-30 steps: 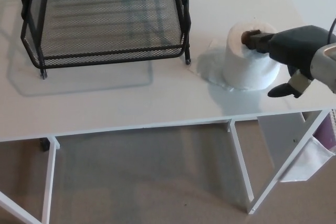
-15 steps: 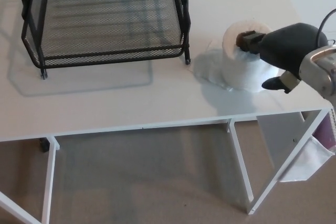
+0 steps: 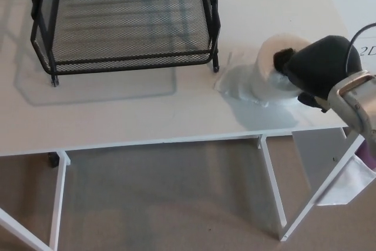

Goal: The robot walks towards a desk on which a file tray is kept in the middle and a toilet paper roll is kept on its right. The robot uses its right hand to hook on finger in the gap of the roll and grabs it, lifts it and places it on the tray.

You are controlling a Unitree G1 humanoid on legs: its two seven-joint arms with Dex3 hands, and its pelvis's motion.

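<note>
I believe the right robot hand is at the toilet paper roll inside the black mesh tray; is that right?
No: the head view shows the toilet paper roll on the desk beside the black mesh tray, not inside it; the right robot hand is at it.

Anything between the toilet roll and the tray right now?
Yes: in the head view, a loose, crumpled end of the roll's thin white paper or wrap lies on the desk between the white toilet paper roll and the black wire-mesh file tray.
</note>
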